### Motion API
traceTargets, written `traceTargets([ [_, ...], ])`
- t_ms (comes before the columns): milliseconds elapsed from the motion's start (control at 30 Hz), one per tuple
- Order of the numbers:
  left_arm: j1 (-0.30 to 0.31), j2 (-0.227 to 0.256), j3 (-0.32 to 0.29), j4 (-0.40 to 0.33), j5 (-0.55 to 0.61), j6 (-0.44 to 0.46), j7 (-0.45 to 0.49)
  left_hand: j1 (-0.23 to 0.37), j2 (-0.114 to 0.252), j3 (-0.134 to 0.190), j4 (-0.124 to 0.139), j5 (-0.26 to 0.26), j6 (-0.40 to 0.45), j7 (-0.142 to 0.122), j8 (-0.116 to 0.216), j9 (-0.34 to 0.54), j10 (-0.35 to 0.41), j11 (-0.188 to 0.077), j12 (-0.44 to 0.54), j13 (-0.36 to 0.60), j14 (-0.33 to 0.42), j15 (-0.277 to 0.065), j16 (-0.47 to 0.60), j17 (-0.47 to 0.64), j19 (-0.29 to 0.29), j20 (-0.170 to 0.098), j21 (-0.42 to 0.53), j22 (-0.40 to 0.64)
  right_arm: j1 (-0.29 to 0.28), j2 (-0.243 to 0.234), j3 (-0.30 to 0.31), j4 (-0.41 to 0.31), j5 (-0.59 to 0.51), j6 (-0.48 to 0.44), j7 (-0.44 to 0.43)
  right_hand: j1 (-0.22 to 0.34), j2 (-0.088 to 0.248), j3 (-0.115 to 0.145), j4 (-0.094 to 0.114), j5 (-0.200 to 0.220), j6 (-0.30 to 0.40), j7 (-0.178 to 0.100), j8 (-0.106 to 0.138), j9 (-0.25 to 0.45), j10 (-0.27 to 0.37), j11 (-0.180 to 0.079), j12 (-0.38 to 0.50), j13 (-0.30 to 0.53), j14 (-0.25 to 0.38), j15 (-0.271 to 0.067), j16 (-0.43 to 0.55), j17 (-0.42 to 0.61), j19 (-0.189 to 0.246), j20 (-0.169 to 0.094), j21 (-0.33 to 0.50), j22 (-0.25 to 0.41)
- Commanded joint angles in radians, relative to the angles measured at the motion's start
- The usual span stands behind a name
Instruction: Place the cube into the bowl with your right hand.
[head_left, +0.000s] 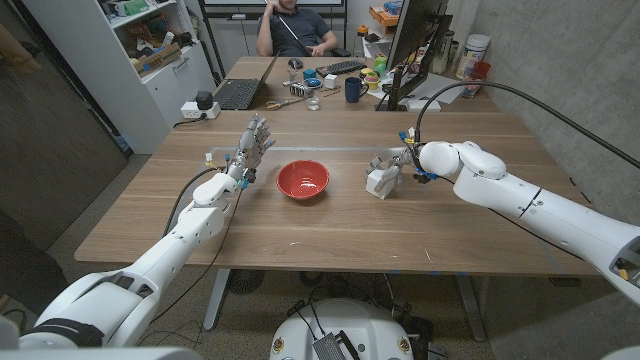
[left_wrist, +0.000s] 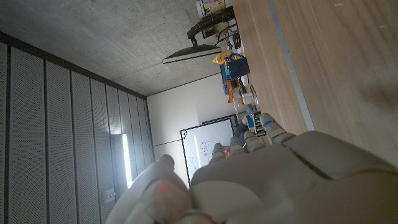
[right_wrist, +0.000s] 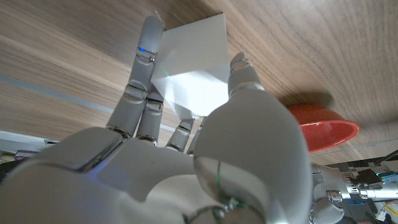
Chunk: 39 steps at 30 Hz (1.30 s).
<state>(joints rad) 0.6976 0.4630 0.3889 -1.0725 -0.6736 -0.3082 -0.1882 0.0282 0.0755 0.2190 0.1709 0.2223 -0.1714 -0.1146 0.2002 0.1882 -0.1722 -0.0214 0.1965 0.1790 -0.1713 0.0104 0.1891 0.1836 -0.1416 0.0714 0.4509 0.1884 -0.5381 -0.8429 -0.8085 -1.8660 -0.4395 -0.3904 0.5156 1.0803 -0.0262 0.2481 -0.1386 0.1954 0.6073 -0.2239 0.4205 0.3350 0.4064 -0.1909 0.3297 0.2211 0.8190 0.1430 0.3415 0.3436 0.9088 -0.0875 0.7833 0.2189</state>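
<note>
1. Cube (head_left: 379, 181), white, sits right of centre in the head view, on the wooden table (head_left: 300, 240) just right of the red bowl (head_left: 303, 180). In the right wrist view the cube (right_wrist: 193, 65) lies between the fingers (right_wrist: 140, 68) and thumb of the right hand (right_wrist: 205, 155), with the bowl (right_wrist: 323, 127) at mid-right of that frame.

2. Right hand (head_left: 392, 170): its fingers bracket the cube on both sides and seem to touch it. Whether the grip is firm I cannot tell, and the cube looks to be resting on the table.

3. Left hand (head_left: 250, 150): raised at centre-left of the head view, left of the bowl, fingers spread and pointing up, holding nothing. In the left wrist view, the palm side of the left hand (left_wrist: 261, 180) takes up the lower part.

4. Step in hand, as I judge it: the grasp. The cube is not yet lifted and the bowl holds nothing.

5. Next move calls for a secure squeeze, a lift clear of the bowl's rim, a short carry toward picture left, then a release over the bowl's middle. A loose pinch could let the smooth cube twist or slip.

6. Surface: brown wood grain, with a pale seam running across behind the bowl.

7. Room: at the top of the head view, a second desk carries a laptop (head_left: 240, 92), a keyboard (head_left: 343, 67), a blue mug (head_left: 354, 90) and a monitor (head_left: 415, 40); a person (head_left: 295, 28) sits behind it. Grey cabinets stand at upper left.
</note>
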Motion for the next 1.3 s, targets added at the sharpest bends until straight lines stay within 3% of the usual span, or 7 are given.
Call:
traceTargets([
  [33,-0.003,-0.001,0.003,0.000,0.004,0.001,0.002,-0.005,0.030,-0.005,-0.001,0.005,-0.003,-0.008,0.002,0.004,-0.060,-0.004,0.003,0.004,-0.060,-0.005,0.001,0.005,-0.001,-0.004,-0.001,0.002,-0.060,-0.008,0.058,0.008,0.040,0.074,-0.137,0.228,0.177,0.003,-0.004,-0.003,0.155,0.160,0.020,0.018,0.204,0.139,0.035,0.024,0.329,-0.376,0.035,0.065,0.060,-0.135,0.053,0.009],
  [233,-0.004,-0.002,0.004,0.002,0.004,0.000,-0.001,-0.005,0.030,-0.007,-0.001,0.006,-0.002,-0.008,0.001,0.004,-0.061,-0.002,0.003,0.004,-0.060,-0.006,0.001,0.005,-0.002,-0.004,-0.002,0.003,-0.071,-0.015,0.068,-0.004,0.033,0.079,-0.162,0.248,0.172,0.000,-0.008,-0.006,0.196,0.195,0.035,0.022,0.265,0.158,0.056,0.041,0.344,-0.377,0.049,0.086,0.062,-0.137,0.083,0.012],
  [667,0.003,0.002,0.003,-0.012,0.005,0.002,0.004,-0.006,0.029,-0.009,-0.001,0.007,-0.005,-0.008,-0.001,0.004,-0.061,-0.003,0.003,0.004,-0.059,-0.006,0.001,0.005,-0.002,-0.005,-0.004,0.003,-0.089,-0.028,0.101,-0.035,0.046,0.093,-0.195,0.263,0.162,-0.005,-0.011,-0.009,0.203,0.200,0.035,0.023,0.289,0.167,0.063,0.055,0.344,-0.376,0.050,0.098,0.058,-0.136,0.107,0.012],
  [1133,0.018,0.010,-0.001,-0.038,0.007,0.002,0.021,-0.006,0.029,-0.011,-0.002,0.009,-0.007,-0.008,-0.002,0.004,-0.062,-0.001,0.002,0.004,-0.061,-0.005,0.001,0.005,-0.001,-0.005,-0.005,0.003,-0.152,-0.029,0.184,-0.021,0.146,0.179,-0.310,0.273,0.163,-0.006,-0.009,-0.010,0.214,0.201,0.037,0.025,0.311,0.169,0.071,0.067,0.347,-0.375,0.052,0.107,0.049,-0.137,0.125,0.013],
  [1200,0.018,0.011,-0.001,-0.040,0.007,0.002,0.019,-0.006,0.029,-0.012,-0.002,0.009,-0.007,-0.008,-0.002,0.004,-0.061,0.001,0.003,0.004,-0.061,-0.004,0.001,0.005,-0.001,-0.005,-0.006,0.003,-0.151,-0.033,0.179,-0.034,0.118,0.166,-0.324,0.273,0.164,-0.007,-0.008,-0.010,0.216,0.201,0.037,0.025,0.312,0.169,0.071,0.068,0.348,-0.375,0.052,0.107,0.048,-0.137,0.126,0.013],
  [1300,0.020,0.011,-0.001,-0.046,0.008,0.002,0.025,-0.005,0.029,-0.012,-0.002,0.009,-0.007,-0.007,-0.002,0.004,-0.063,-0.002,0.002,0.004,-0.061,-0.004,0.001,0.005,-0.001,-0.004,-0.006,0.003,-0.172,-0.024,0.208,-0.016,0.166,0.213,-0.366,0.273,0.164,-0.007,-0.007,-0.011,0.217,0.201,0.037,0.025,0.314,0.168,0.071,0.070,0.348,-0.374,0.052,0.109,0.047,-0.136,0.129,0.013],
])
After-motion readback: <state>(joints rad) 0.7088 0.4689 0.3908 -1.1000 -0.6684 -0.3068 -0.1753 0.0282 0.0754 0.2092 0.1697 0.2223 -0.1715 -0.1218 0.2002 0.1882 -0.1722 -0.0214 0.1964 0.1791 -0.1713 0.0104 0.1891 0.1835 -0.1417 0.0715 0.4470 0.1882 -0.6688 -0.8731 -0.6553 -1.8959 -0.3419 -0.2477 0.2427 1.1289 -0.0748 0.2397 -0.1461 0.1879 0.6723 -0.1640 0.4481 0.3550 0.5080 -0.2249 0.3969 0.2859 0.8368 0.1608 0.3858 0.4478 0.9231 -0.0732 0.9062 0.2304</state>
